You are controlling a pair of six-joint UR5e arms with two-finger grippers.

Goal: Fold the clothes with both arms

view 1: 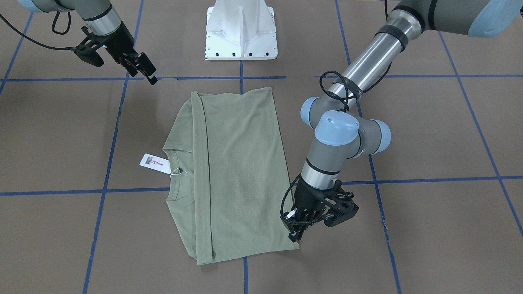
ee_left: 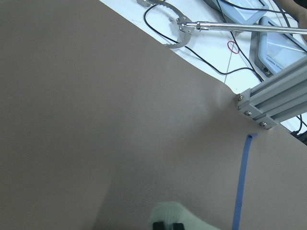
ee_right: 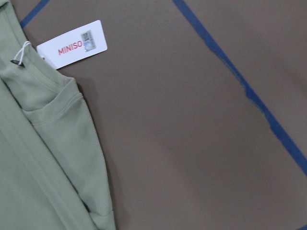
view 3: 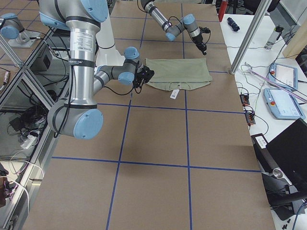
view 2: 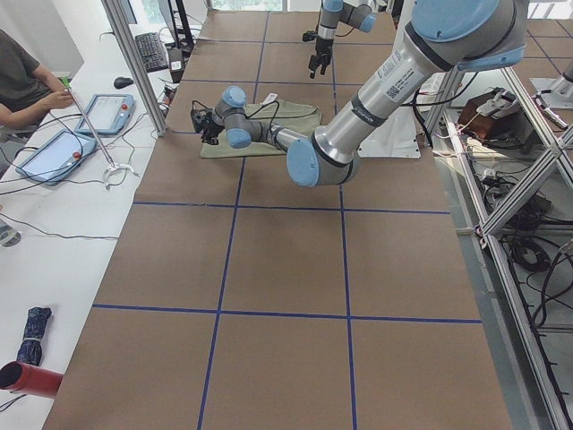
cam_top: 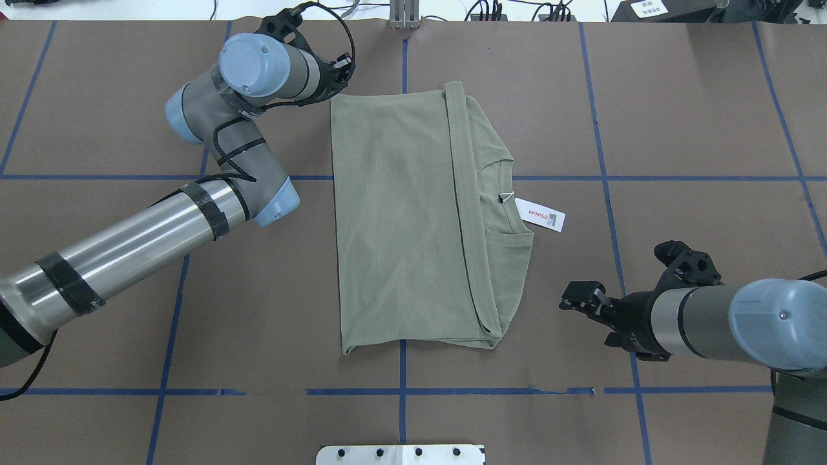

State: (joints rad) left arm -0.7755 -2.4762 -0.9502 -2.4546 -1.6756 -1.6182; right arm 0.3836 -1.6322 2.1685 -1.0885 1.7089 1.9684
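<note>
The left gripper (view 1: 297, 233) is closed narrowly on the far left corner of the olive-green shirt (cam_top: 400, 219), which is laid folded at the middle of the table (cam_top: 698, 129). Its long side is directed away from the robot, and the neck and price tag (cam_top: 541, 215) are turned to the robot's right. The left arm (cam_top: 129, 242) is stretched forward and bent at the wrist. The right gripper (cam_top: 579, 298) is held open, apart from the shirt. Brown paper with blue tape lines (cam_top: 607, 187) covers the table.

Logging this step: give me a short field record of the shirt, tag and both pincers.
shirt: folded to a rough rectangle, flat on the table
price tag: on the table beside the collar
left pincer: at the shirt's far hem corner; grip unclear
right pincer: open, empty, apart from the shirt
</note>
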